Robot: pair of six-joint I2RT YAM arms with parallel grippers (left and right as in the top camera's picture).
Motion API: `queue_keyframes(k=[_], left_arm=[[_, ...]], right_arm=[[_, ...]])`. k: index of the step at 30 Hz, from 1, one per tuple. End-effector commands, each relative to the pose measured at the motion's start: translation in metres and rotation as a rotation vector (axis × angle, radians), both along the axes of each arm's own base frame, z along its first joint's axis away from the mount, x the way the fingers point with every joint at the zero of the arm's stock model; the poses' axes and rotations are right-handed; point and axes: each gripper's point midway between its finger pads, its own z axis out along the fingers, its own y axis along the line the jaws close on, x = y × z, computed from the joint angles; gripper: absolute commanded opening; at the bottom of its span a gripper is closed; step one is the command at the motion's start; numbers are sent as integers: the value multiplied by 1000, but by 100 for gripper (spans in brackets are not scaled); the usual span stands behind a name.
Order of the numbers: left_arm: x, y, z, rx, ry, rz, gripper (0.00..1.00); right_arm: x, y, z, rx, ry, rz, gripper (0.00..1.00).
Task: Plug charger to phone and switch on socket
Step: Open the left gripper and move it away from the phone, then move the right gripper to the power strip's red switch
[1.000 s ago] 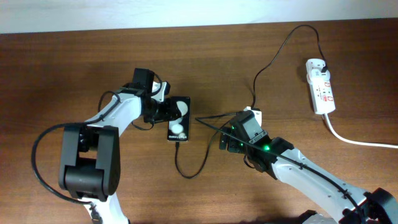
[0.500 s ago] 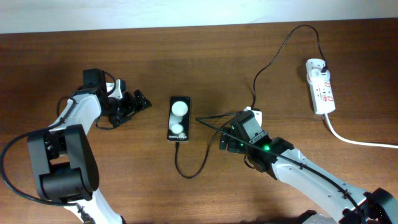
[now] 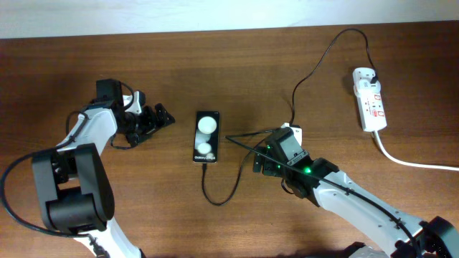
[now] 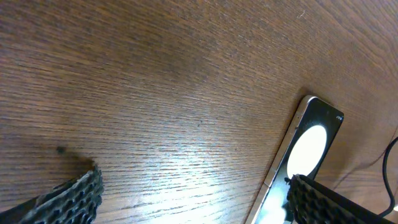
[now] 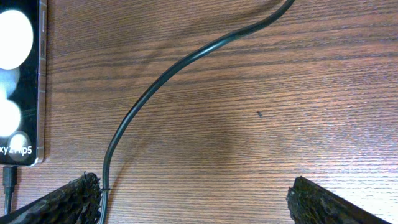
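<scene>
- Spanning every view, the wooden table (image 3: pixel 251 64) carries no box, tray or other container. The nearest thing to one is the socket (image 3: pixel 370 102) at the far right. The black plug (image 3: pixel 374 74) sits in its upper end, and a thick white cord (image 3: pixel 412 162) trails off from it.
- The phone (image 3: pixel 206 136) lies flat mid-table, face up, between the two arms.
- The left gripper (image 4: pixel 194 183) hovers just left of the phone, fingers spread wide and holding nothing.
- The right gripper (image 5: pixel 194 186), just right of the phone, is equally wide and empty. The charger (image 5: pixel 161 78) cable runs close by one of its fingers.
- The connector (image 5: pixel 8 179) sits at the phone's lower edge; whether it is fully seated I cannot tell.
- Risk, as I judge it: if the right fingers close or sweep with the cable so near, the snag could tug the connector loose or drag the phone. Reaching the socket, well apart from both grippers, and pressing it off-centre could slide the strip.
</scene>
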Motion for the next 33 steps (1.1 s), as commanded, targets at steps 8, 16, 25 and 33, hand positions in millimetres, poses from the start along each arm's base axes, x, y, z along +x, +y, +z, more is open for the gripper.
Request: queue_keyframes(k=[8,16,25,33], left_arm=[[-7,7,-10,34,39,22,99],[-7,7,-10,34,38,22,99],[-7,7,-10,34,38,22,99],[-7,7,-10,34,38,22,99]], right_arm=[[3,6,5,35,-19,17,99],[3,6,5,35,-18,17,99],[-1,5,3,31,3,21,99],[25,31,134,67,-41,135,99]])
